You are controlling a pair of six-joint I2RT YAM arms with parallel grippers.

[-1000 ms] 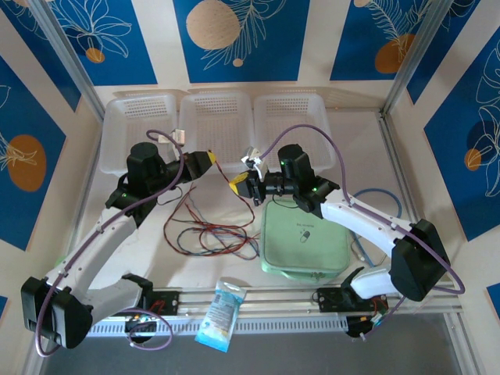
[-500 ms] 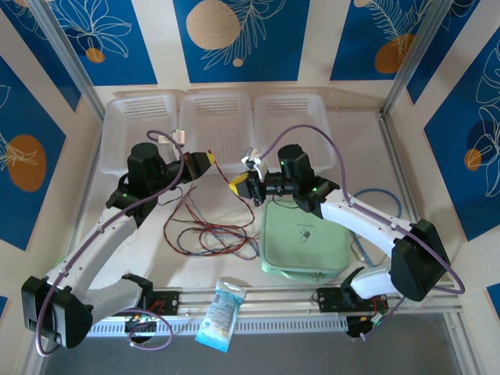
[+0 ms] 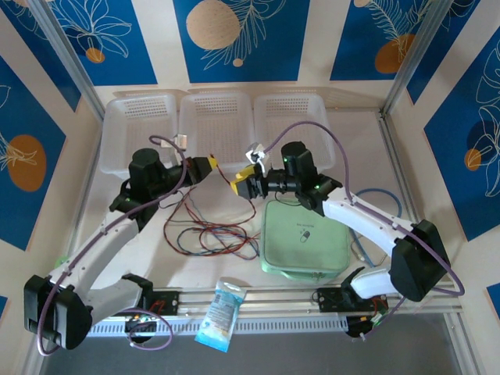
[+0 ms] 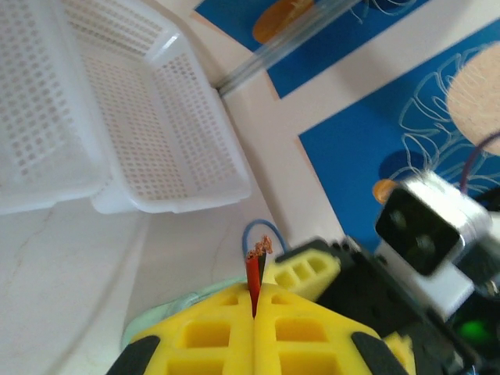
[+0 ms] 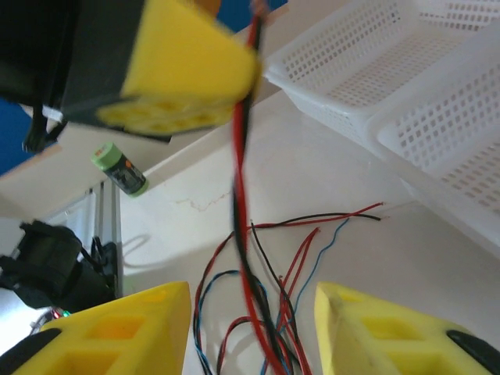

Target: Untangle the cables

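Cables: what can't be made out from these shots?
- Top view: the cables lie heaped, too thin to trace crossings.
- Left wrist: the shut left pincer hides the red cable below its tip.
- Right wrist: hanging strands blurred, cut off at the bottom edge inside the open right pincer.

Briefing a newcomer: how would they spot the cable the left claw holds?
Find the three white baskets at the table's far edge. By the middle one, the left claw pinches a red cable, frayed copper tip poking out; the other cables lie heaped below.
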